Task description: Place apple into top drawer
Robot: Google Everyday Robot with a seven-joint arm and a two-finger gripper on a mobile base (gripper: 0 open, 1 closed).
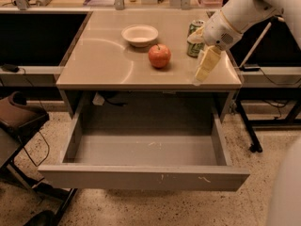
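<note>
Top drawer (141, 177): pulled fully open, below the apple and nearer than it; scuffed grey front panel closest of all.
Tabletop (103, 62): carries the apple, directly above the drawer's back part.
Claw (200, 75): right of the apple and slightly nearer, over the tabletop's front right edge, angled down and leftward; well apart from the apple; it is wide open.
Apple (159, 56): red-orange, stem up, resting on the tabletop, outside the drawer.
Can (194, 37): green, right of the apple and a little behind it, partly covered by the white arm (237, 15).
Bowl (139, 35): white, just behind the apple, to its left.
</note>
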